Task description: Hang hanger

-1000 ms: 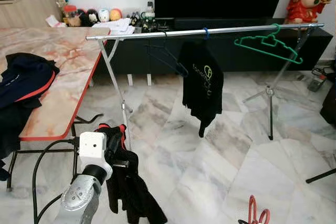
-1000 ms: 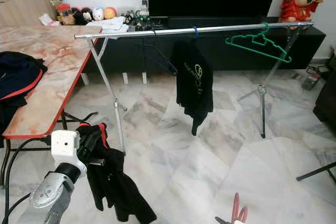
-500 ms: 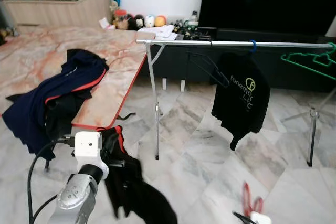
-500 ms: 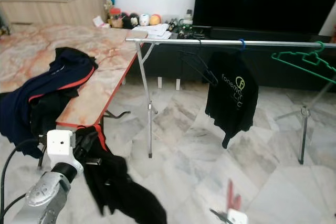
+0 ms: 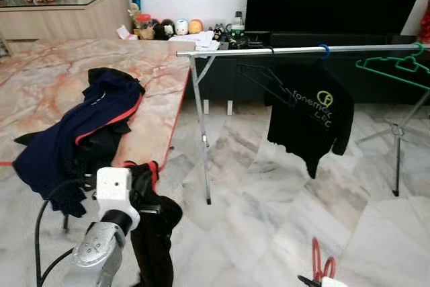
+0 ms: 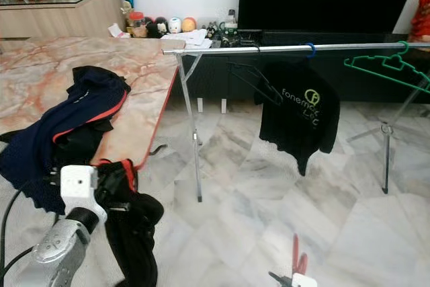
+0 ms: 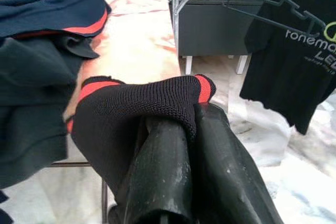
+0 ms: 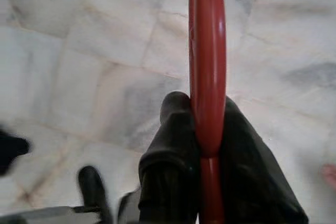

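Left gripper (image 7: 184, 145): low at the robot's left, fingers clenched on a black garment with red trim (image 5: 153, 223) that hangs toward the marble floor (image 5: 269, 213). Right gripper (image 8: 197, 124): low at the robot's right, fingers clamped on a red hanger (image 8: 207, 51). Marble-topped table (image 5: 60, 78): left, carrying a heap of navy and black clothes (image 5: 84, 126). Silver clothes rail (image 5: 269, 50): beyond, bearing a black hanger (image 5: 265, 82), a black printed T-shirt (image 5: 309, 112) on a blue hook, and a green hanger (image 5: 396, 68) at the right end. Dark television cabinet (image 5: 309, 38): behind the rail
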